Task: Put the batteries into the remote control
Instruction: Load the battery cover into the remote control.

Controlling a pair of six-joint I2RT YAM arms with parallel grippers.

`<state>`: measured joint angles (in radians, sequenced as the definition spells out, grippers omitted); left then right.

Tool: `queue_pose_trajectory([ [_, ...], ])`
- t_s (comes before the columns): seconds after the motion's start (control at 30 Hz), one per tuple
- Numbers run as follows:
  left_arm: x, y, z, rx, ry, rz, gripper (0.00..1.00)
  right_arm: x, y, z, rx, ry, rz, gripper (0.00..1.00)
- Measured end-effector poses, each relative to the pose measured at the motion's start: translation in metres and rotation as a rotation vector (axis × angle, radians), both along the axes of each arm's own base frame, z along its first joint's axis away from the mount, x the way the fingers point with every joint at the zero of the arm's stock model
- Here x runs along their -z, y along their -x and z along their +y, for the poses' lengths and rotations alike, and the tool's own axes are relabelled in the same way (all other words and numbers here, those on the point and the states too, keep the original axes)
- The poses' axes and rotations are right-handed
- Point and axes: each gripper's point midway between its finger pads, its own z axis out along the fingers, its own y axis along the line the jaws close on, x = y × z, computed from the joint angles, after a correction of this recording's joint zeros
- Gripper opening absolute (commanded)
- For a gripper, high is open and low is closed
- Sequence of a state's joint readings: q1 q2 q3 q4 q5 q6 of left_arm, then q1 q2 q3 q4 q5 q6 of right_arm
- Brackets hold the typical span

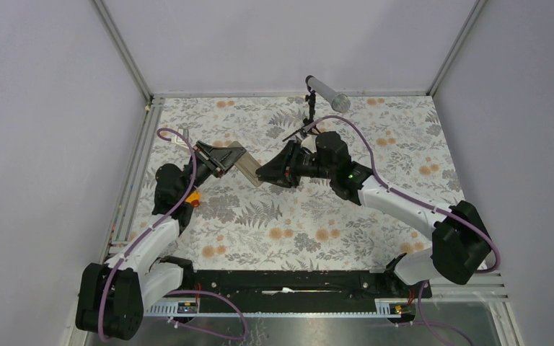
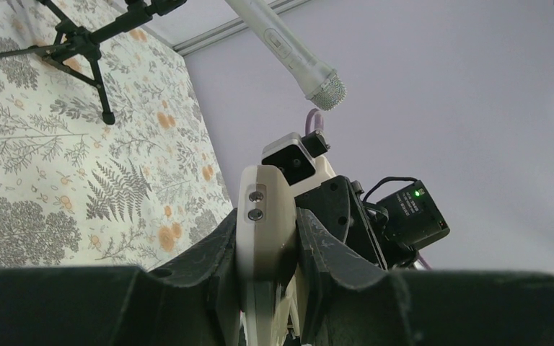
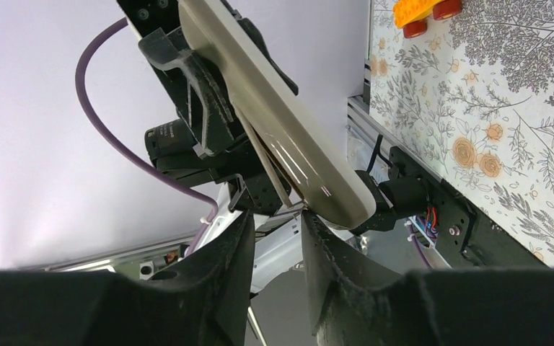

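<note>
My left gripper (image 1: 229,160) (image 2: 265,220) is shut on the remote control (image 1: 248,169) (image 2: 261,193), a beige-grey oblong held edge-up in the air over the back of the table. In the right wrist view the remote control (image 3: 281,122) slants down from the upper left, with the left gripper's black fingers clamped on it. My right gripper (image 1: 266,175) (image 3: 275,220) is open with a narrow gap and nothing between its fingers. Its tips sit just under the remote's rounded lower end, one fingertip (image 3: 309,220) right beside it. The batteries are out of view.
A microphone (image 1: 328,94) (image 2: 299,58) on a small black tripod (image 1: 308,115) (image 2: 79,43) stands at the back centre. An orange toy car (image 1: 192,198) (image 3: 422,13) lies on the floral table cover near the left arm. Grey walls close in the sides.
</note>
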<state>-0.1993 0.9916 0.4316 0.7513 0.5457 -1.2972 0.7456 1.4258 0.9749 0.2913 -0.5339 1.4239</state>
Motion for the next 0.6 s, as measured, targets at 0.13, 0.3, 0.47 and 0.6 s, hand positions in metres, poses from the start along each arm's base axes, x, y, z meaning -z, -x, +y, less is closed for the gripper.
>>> queue_pose_trajectory([
  [0.13, 0.0055, -0.0035, -0.0008, 0.008, 0.026, 0.052, 0.0, 0.0001, 0.0002, -0.0007, 0.001, 0.011, 0.002, 0.46],
  [0.3, 0.0066, -0.0072, 0.0028, 0.002, 0.058, 0.09, 0.0, -0.0046, 0.0005, -0.0039, 0.015, 0.013, -0.01, 0.53],
  [0.47, 0.003, -0.0087, 0.0069, -0.006, 0.089, 0.107, 0.0, -0.0021, 0.0022, -0.0069, 0.021, 0.031, 0.002, 0.64],
  [0.6, 0.0002, -0.0079, 0.0089, -0.008, 0.104, 0.114, 0.0, -0.0012, 0.0018, -0.0098, 0.035, 0.041, -0.011, 0.83],
])
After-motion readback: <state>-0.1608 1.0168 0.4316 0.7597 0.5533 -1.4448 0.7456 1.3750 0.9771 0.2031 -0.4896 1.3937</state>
